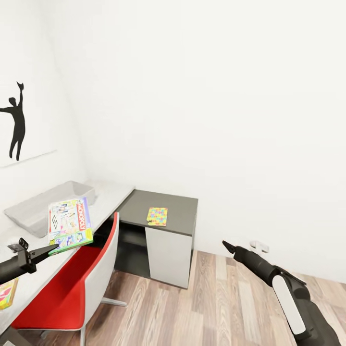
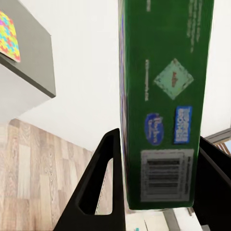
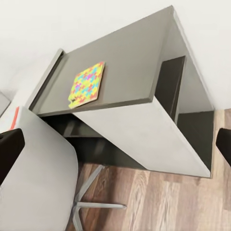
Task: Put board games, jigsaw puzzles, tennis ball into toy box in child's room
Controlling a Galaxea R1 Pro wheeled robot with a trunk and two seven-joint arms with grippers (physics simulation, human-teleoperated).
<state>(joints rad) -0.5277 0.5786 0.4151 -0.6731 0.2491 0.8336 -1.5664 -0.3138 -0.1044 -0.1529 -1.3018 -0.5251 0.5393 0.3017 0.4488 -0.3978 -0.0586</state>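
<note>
the toy box (image 1: 29,211), a pale grey open bin, sits at the far left end of the pale speckled part of the counter (image 1: 110,192), close to the wall with the black silhouette picture (image 1: 17,127). in front of its right part, the white-green board game (image 1: 69,225) is lifted and tilted above the counter, clamped between the fingers of the left pincer (image 1: 54,248); in the left wrist view the box's green edge (image 2: 166,103) with a barcode stands between the two black fingers (image 2: 98,185), which press it from both sides. at the lower left edge of the head view a corner of another colourful flat thing (image 1: 7,293) lies on the pale top; what it is cannot be told. a red chair (image 1: 72,288) with a white back stands under the counter's edge. further right, a jigsaw puzzle (image 1: 157,216) lies flat on the dark grey part of the counter, near its front edge, well apart from the toy box; the right wrist view shows it (image 3: 86,84) from above. the right pincer (image 1: 227,246) hangs over the wood-plank floor (image 1: 202,298), right of the counter, holding nothing; its black fingertips (image 3: 10,149) sit at the two sides of the right wrist view, wide apart.
</note>
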